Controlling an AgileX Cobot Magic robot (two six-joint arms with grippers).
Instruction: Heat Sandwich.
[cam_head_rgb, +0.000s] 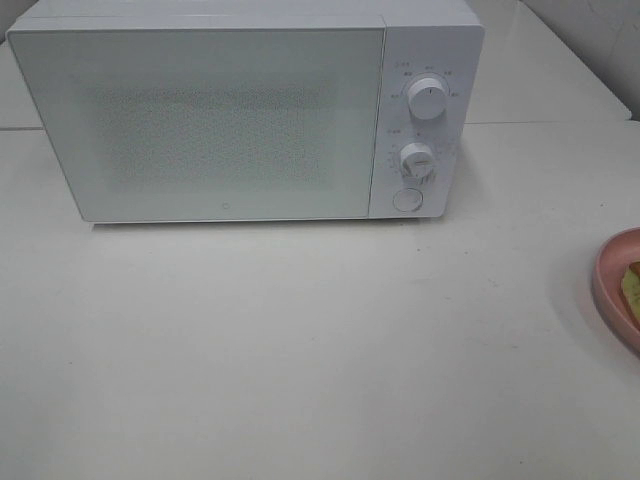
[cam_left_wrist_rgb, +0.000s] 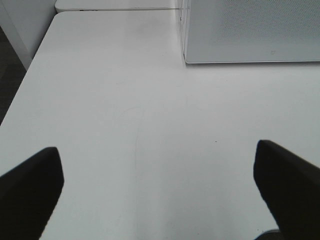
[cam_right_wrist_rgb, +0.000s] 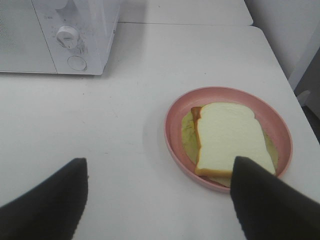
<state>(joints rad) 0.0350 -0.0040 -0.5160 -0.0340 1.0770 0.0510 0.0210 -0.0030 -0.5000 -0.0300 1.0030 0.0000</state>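
Exterior high view: a white microwave (cam_head_rgb: 245, 110) stands at the 12 o'clock side of the white table (cam_head_rgb: 300, 350), door closed. Its control panel, on the 3 o'clock side of the door, carries an upper knob (cam_head_rgb: 428, 99), a lower knob (cam_head_rgb: 417, 161) and a round button (cam_head_rgb: 407, 200) below them. At the 3 o'clock edge of the view, a pink plate (cam_head_rgb: 608, 285) is partly cut off by the frame; a sliver of the sandwich (cam_head_rgb: 633, 284) shows on it. Neither arm appears in this view. Left wrist view: the left gripper (cam_left_wrist_rgb: 157, 185) hovers above bare table surface, its two dark fingers (cam_left_wrist_rgb: 30, 187) spread wide apart with nothing between them. A lower corner of the microwave door sits ahead of the gripper, well apart from it. Right wrist view: the right gripper (cam_right_wrist_rgb: 157, 200) is likewise spread wide and holds nothing. The sandwich (cam_right_wrist_rgb: 227, 140) lies flat inside the pink plate (cam_right_wrist_rgb: 175, 112), white top slice with tan crust uppermost, yellowish-green filling showing at its edges. One finger (cam_right_wrist_rgb: 265, 200) overlaps the near corner of the sandwich in the picture; contact cannot be determined. The microwave control panel, with the lower knob and round button, is visible further off, well apart from the plate
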